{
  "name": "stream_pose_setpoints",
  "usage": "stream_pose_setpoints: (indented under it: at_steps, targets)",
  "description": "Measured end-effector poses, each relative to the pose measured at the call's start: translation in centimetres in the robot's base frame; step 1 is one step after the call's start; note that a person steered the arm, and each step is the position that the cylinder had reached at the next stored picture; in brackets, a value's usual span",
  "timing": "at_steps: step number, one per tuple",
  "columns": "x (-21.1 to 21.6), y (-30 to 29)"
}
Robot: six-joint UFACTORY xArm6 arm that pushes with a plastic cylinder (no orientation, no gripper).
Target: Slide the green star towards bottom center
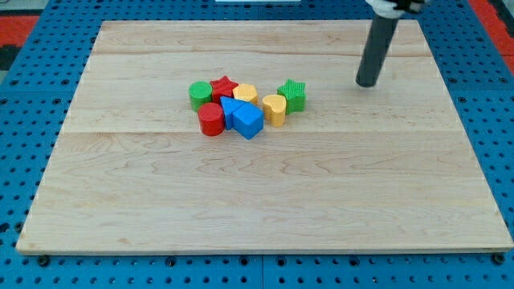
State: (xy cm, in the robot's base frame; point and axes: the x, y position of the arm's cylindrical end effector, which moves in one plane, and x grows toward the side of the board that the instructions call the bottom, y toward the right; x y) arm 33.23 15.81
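The wooden table top (265, 201) filled most of the view, a pale board lying on a blue pegboard surface (16, 160) that showed along every edge. All of its lower half, toward the view's bottom edge, was bare wood.

The dark rod (377, 48) came down from the view's top, near the table's top right corner, leaning slightly. My tip (367, 83) rested at the board's surface, well apart from every block and to the view's right of the cluster. It is a plain rod, so there was nothing on it to spread, press together or pinch, and it touched no block.

The blocks sat bunched together a little above the table's middle and left of centre. The blue block (249, 122), an angular piece, lay at the cluster's bottom edge, with a second blue piece (230, 108) seemingly tucked behind it, though the overlap made that hard to judge. The red cylinder (211, 119) stood at the bottom left. The yellow heart-like block (274, 109) stood to the blue block's right. The green star (293, 95) was at the cluster's far right, just beside the yellow one and nearest my tip. The green cylinder (200, 94) held the far left, the red star (224, 87) sat beside it, and another yellow block (246, 93) sat in the middle.
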Motion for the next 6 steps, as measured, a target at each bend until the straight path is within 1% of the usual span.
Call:
stream_pose_setpoints:
  at_steps: [1,2,3,4,5,6]
  targets:
    - [3.3,-3.7]
    - [9.7,-3.7]
    - [3.4,-1.8]
    - [-0.7,-6.4]
    - [3.1,-12.2]
    - [9.8,-11.2]
